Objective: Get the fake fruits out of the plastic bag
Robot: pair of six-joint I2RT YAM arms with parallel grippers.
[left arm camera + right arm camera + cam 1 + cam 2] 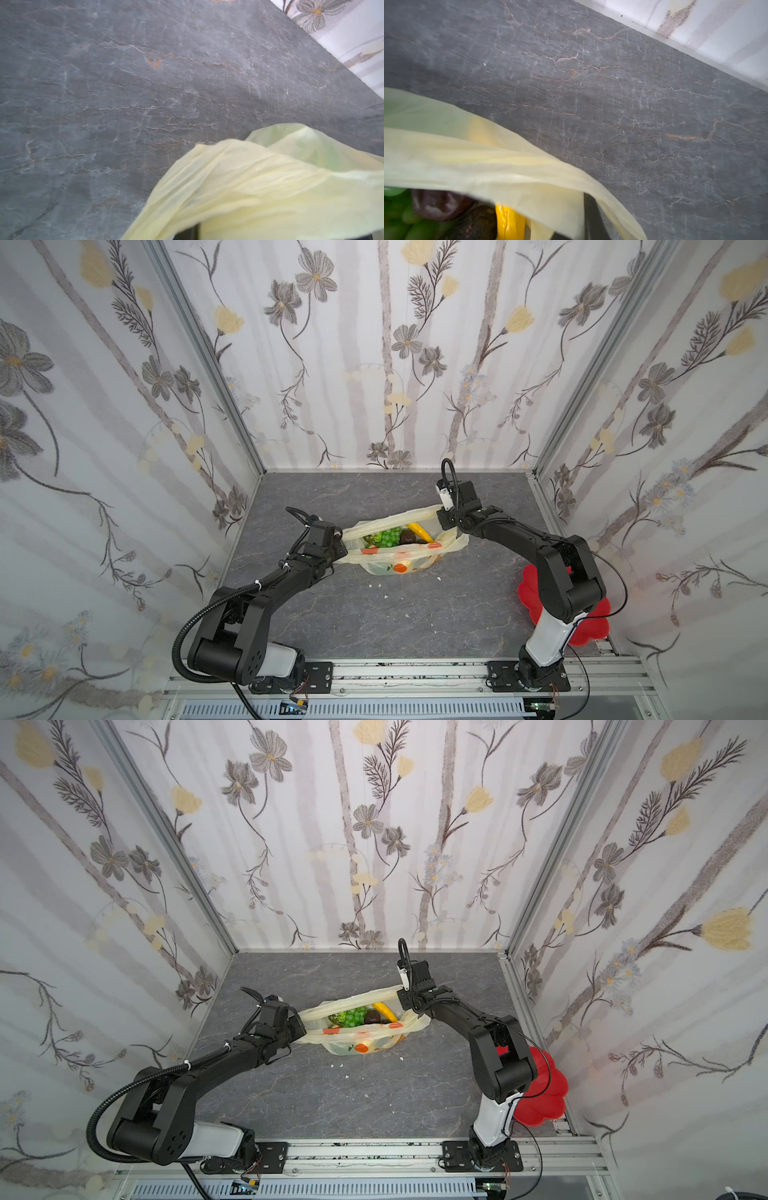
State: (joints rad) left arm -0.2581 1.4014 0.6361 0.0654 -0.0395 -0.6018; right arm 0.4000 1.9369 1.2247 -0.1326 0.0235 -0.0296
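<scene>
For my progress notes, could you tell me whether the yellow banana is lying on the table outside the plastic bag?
No, the yellow banana lies inside the open plastic bag.

plastic bag (376,558): thin, see-through pale yellow, with orange-red fruit prints on the near side. tints greenish where fruit shows through in the wrist views.

inside the bag:
- banana (417,529): bright glossy yellow
- grape bunch (388,537): clear green
- bumpy fruit (372,538): duller yellow-green
- brown piece (407,536): dark and shiny, near purple in the right wrist view

worktop (374,614): dark grey stone pattern, fine white veins, rusty-orange streaks.

flower-shaped dish (598,614): plain red.

walls (332,364): white-lilac, grey vertical stripes, grey-brown flowers, pale yellow blooms.

left arm (270,593) and right arm (511,537): black, with white lower links.
</scene>
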